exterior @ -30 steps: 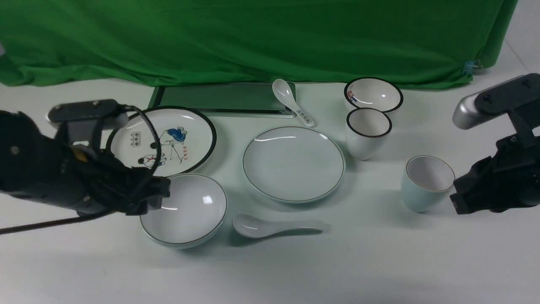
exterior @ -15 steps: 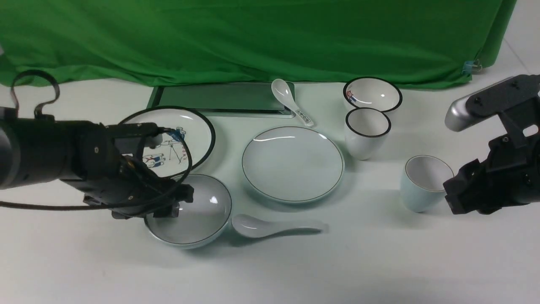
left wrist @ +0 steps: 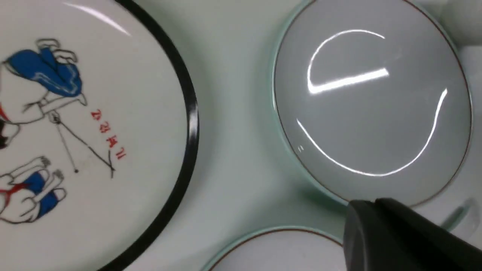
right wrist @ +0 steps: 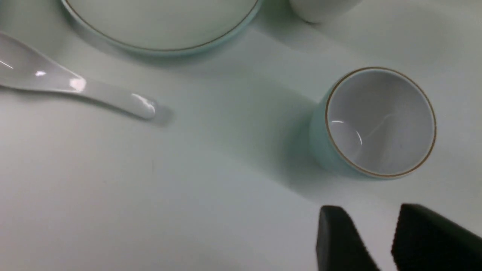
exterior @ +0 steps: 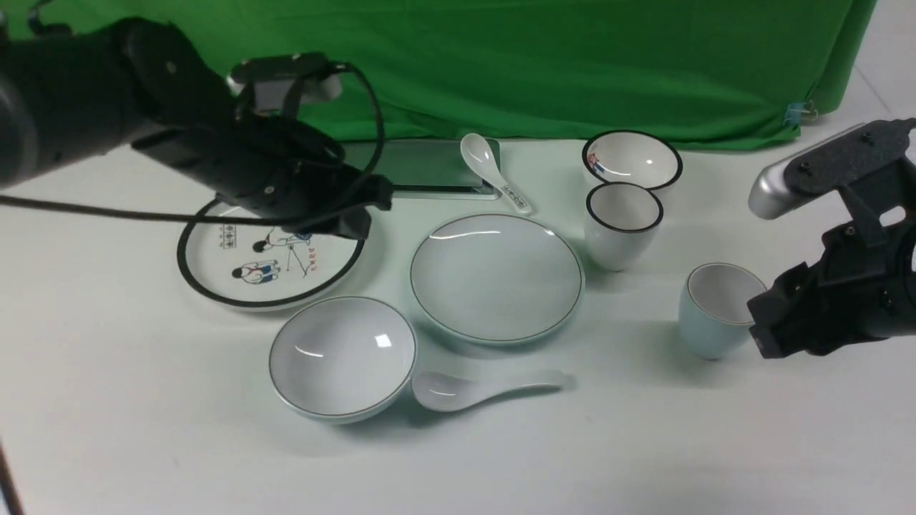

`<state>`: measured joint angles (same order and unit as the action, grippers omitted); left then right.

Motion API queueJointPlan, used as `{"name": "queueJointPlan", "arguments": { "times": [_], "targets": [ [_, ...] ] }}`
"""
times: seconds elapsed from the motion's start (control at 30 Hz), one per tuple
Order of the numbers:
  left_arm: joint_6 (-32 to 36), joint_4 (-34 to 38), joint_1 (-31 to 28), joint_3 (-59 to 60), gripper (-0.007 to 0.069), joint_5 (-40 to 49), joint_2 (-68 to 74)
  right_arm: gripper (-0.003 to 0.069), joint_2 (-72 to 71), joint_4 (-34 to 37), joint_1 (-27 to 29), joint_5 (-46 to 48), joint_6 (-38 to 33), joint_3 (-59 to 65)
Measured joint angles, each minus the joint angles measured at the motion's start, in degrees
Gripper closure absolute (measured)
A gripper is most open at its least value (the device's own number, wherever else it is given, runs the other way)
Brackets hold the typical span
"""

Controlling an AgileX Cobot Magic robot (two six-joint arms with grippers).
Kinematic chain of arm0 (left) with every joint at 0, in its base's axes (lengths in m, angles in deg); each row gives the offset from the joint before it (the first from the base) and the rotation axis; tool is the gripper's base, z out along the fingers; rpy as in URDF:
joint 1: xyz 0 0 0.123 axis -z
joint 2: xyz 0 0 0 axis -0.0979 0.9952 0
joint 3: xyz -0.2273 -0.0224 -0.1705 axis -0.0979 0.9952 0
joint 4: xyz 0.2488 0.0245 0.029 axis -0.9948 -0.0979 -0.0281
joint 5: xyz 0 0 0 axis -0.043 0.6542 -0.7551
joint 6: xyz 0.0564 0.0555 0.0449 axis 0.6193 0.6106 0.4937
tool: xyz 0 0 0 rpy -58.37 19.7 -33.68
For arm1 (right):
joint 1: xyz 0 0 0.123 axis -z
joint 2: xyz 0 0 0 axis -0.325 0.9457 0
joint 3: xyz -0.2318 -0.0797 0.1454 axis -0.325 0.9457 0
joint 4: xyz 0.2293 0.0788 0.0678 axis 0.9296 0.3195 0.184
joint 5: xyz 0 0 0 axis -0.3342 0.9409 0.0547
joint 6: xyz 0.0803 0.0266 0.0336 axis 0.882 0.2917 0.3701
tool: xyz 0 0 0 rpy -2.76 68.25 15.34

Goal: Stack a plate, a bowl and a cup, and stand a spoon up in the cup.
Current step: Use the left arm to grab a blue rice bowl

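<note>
Front view: bowl sits just near-left of plate; left gripper, shut and empty, hangs off plate's far-left, nearer the bowl than part-open, empty right gripper.

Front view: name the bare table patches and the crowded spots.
Free: the wide near strip of table in front of the bowl and spoon; the gap between spoon handle and cup. Crowded: bowl, plate, spoon and cartoon plate sit close.

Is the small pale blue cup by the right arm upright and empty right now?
Upright and empty: the cup stands on its base, mouth up, and its white inside is bare.
</note>
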<state>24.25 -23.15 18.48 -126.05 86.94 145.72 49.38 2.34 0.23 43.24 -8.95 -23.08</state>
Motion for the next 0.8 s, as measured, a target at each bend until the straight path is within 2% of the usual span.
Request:
{"name": "queueJointPlan", "arguments": {
  "times": [0.17,0.23,0.3,0.37,0.43,0.47,0.57,0.7,0.73,0.8],
  "targets": [
    [-6.28,-10.91,0.33,-1.36,0.0652,10.35,1.34,0.0403,1.02,0.00,0.00,0.49,0.00,0.00],
    [-9.51,-15.91,0.28,-1.39,0.0622,14.37,1.27,0.0403,1.08,0.00,0.00,0.20,0.00,0.00],
    [-11.04,-19.06,0.28,-0.34,0.0571,15.15,1.21,0.0403,1.08,0.00,0.00,-0.17,0.00,0.00],
    [-12.40,-20.63,0.28,1.89,0.0488,12.66,1.16,0.0403,1.08,0.00,0.00,-0.16,0.00,0.00],
    [-12.84,-21.00,0.28,3.36,0.0428,10.99,1.16,0.0403,1.08,0.00,0.00,-0.16,0.00,0.00],
    [-13.24,-21.49,0.28,5.21,0.0351,8.16,1.31,0.0403,1.08,0.00,0.00,-0.23,0.00,0.00],
    [-13.49,-21.62,0.28,7.13,0.0260,4.43,1.98,0.0403,1.08,0.00,0.00,-0.35,-0.01,0.00],
    [-13.66,-22.35,0.28,7.20,0.0267,3.11,3.81,0.0403,1.08,0.00,0.00,-0.37,-0.01,0.00],
    [-13.92,-23.17,0.28,7.20,0.0328,2.56,5.08,0.0403,1.08,0.00,0.00,-0.37,-0.01,0.00],
    [-14.32,-23.89,0.28,7.20,0.0400,1.97,6.26,0.0403,1.08,0.00,0.00,-0.37,-0.01,0.00]
  ]
}}
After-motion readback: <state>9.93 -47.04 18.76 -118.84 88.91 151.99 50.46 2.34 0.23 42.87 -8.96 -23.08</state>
